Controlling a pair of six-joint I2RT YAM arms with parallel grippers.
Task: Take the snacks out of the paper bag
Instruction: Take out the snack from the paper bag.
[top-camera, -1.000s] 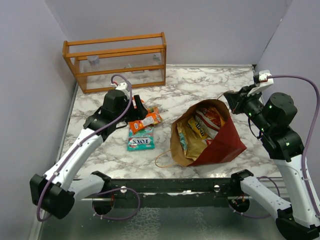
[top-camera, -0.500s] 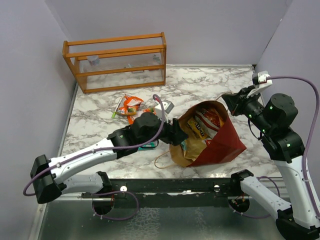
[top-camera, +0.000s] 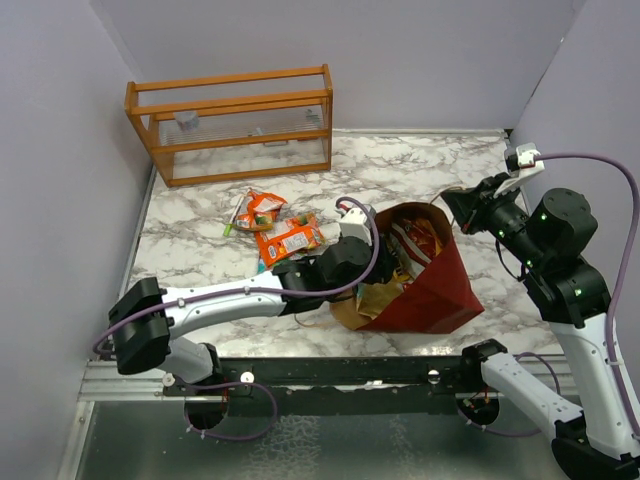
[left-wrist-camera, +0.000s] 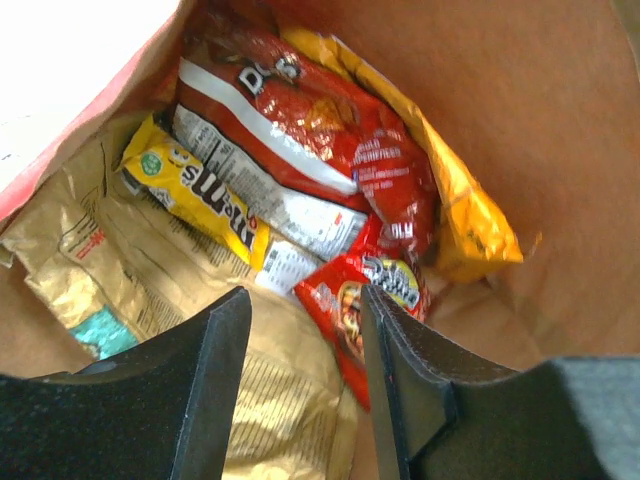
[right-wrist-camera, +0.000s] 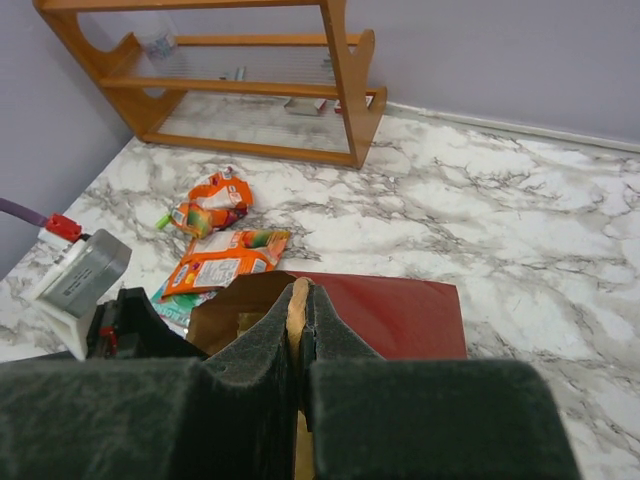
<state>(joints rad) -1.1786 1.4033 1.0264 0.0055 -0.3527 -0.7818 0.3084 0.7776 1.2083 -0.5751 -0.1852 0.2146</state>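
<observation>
Two orange crinkly packets (top-camera: 290, 238) lie on the white marble table (top-camera: 190, 240), left of the dark red paper carrier bag (top-camera: 440, 290). Left gripper (left-wrist-camera: 305, 300) is inside the bag mouth, fingers spread, empty, above red, yellow and gold packets (left-wrist-camera: 300, 130). Right gripper (right-wrist-camera: 300, 292) is pinched on the bag handle.

Reaching low and rightward with the left arm (top-camera: 230, 298), left gripper (left-wrist-camera: 305, 305) spread wide, gripping nothing. Folded high at the right with the right arm (top-camera: 570, 270), right gripper (right-wrist-camera: 300, 310) pinched on the paper bag (right-wrist-camera: 390, 315) handle.
</observation>
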